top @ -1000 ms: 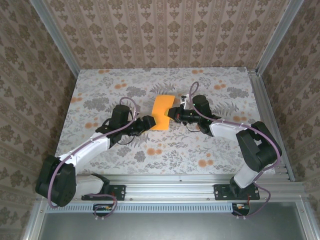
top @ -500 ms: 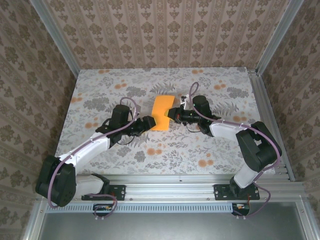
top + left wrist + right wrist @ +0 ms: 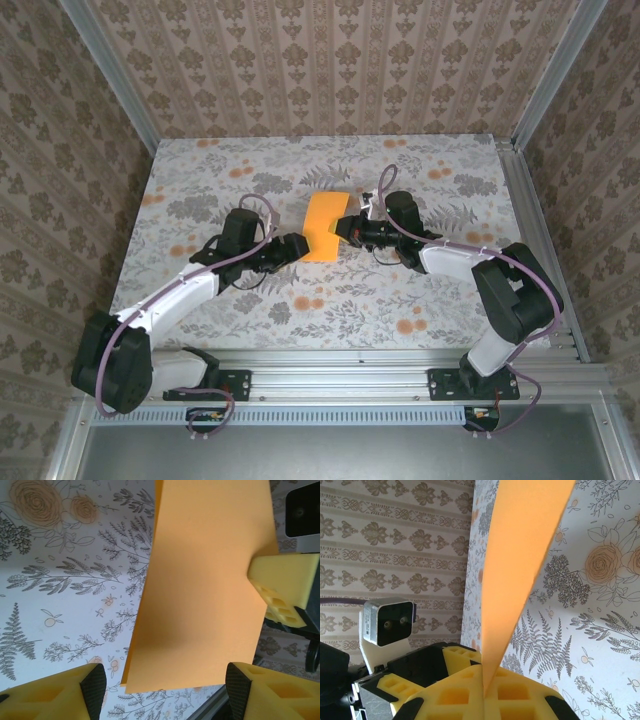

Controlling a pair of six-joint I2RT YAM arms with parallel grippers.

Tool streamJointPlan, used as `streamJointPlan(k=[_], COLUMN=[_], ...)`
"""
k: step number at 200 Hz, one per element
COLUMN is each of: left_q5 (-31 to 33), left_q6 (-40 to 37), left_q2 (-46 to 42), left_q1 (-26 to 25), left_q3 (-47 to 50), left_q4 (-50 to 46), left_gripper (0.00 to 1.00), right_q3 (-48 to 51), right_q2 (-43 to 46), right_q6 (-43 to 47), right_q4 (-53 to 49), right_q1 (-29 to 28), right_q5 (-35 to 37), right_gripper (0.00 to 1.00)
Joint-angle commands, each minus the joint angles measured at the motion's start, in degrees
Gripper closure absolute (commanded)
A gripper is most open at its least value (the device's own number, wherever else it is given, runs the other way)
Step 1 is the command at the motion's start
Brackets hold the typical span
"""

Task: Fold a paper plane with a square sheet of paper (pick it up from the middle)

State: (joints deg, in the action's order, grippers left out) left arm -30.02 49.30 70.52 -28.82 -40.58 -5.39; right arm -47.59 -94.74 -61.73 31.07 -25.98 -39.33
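Observation:
The square sheet of paper (image 3: 322, 225) is bright orange and folded double into a narrow rectangle, held off the flowered table. My right gripper (image 3: 343, 228) is shut on its right edge; in the right wrist view the sheet (image 3: 520, 555) rises edge-on from the pinched yellow pads (image 3: 484, 680). My left gripper (image 3: 300, 245) is open at the sheet's near-left corner. In the left wrist view the two layers (image 3: 205, 590) hang just beyond my left gripper (image 3: 165, 685), whose fingertips stand wide on either side without touching. The paper plane is out of view.
The flowered tabletop (image 3: 420, 300) stretches around both arms. Patterned walls and aluminium posts (image 3: 545, 90) close in the back and sides. A metal rail (image 3: 330, 362) runs along the near edge.
The sheet's top right looks the same as a second ago. Both arms have barely moved.

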Motion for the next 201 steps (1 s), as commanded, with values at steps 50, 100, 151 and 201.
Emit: streamJointPlan(k=[50, 100, 151, 201], left_q5=[-2.9, -3.8, -1.3, -1.7], left_q6=[2.0, 2.9, -0.5, -0.5], left_q2=[0.0, 0.8, 0.7, 0.9], left_q1=[0.3, 0.3, 0.3, 0.3], left_q3=[-0.8, -0.5, -1.1, -1.2], left_q4=[4.3, 5.6, 0.1, 0.5], left_gripper=[0.33, 0.33, 0.32, 0.32], right_q3=[-0.6, -0.2, 0.0, -0.1], right_q2=[0.0, -0.3, -0.1, -0.1], right_q6=[0.7, 0.2, 0.0, -0.1], right_q4=[-0.1, 1.0, 1.3, 1.4], right_q1=[-0.5, -0.7, -0.6, -0.6], right_q5=[-0.8, -0.8, -0.9, -1.0], right_gripper=[0.99, 0.99, 0.99, 0.99])
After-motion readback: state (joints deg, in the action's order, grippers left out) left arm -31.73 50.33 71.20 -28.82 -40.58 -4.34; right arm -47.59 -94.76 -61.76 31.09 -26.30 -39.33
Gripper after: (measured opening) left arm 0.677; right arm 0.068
